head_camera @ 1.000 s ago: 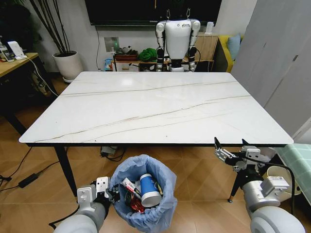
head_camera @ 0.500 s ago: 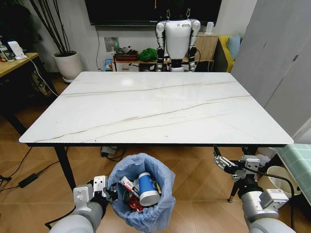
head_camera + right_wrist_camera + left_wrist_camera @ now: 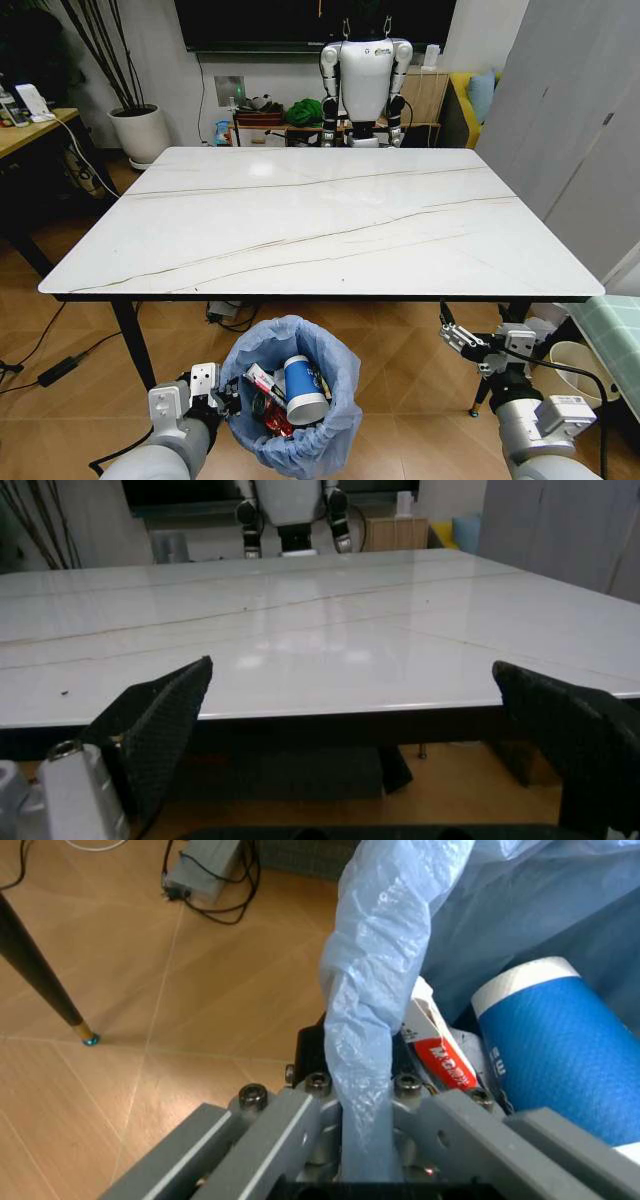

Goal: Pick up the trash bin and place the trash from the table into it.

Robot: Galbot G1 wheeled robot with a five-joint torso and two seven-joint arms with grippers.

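The white marble-look tabletop lies bare; trash fills the blue-bagged round bin, its rim clenched by the left end effector. The right end effector hangs released; the task looks nearly complete.

You see the right gripper with its two black textured fingers spread wide apart, holding nothing. Between them lies the table, its white marble top with thin dark veins. Behind the far edge stands a white humanoid robot.
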